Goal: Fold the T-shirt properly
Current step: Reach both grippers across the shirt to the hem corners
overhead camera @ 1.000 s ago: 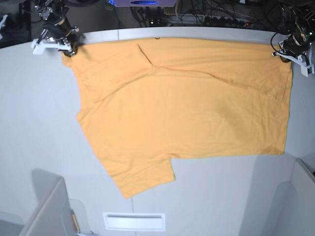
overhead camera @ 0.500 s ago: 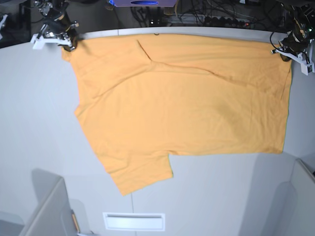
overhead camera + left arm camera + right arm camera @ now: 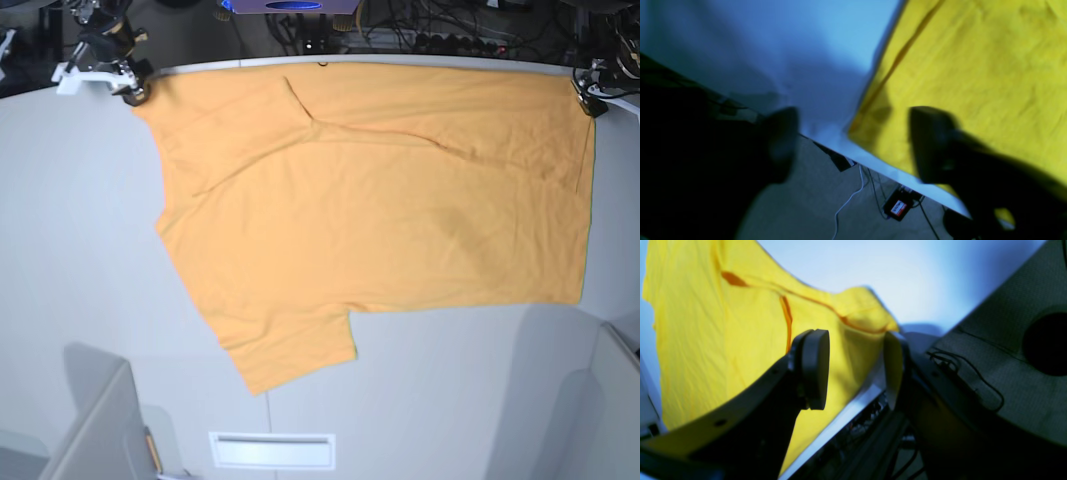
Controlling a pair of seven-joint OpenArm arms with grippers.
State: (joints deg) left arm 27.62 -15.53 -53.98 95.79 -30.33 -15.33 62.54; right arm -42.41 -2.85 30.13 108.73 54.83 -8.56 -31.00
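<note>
Both grippers have let go of the T-shirt (image 3: pixel 380 210) since the earlier base pictures: then each pinched a far corner of the cloth, and now the left gripper (image 3: pixel 592 100) at the upper right of the base frame and the right gripper (image 3: pixel 128 88) at the upper left sit just off those corners, nearer the table's (image 3: pixel 70 250) far rim. The cloth's far edge has shifted a little toward that rim and lies flatter along it.

In the left wrist view the left gripper (image 3: pixel 853 143) has its two dark fingers spread wide, with the shirt's corner and the table edge showing in the gap between them and nothing clamped. In the right wrist view the right gripper (image 3: pixel 857 368) stands with its pads apart too; yellow cloth shows behind the gap, but no fabric is pinched.

The shirt lies spread across the upper and middle part of the base frame, on the pale table. One sleeve juts toward the lower left. A long diagonal crease runs from the top centre toward the right, and the collar fold shows near the top edge
</note>
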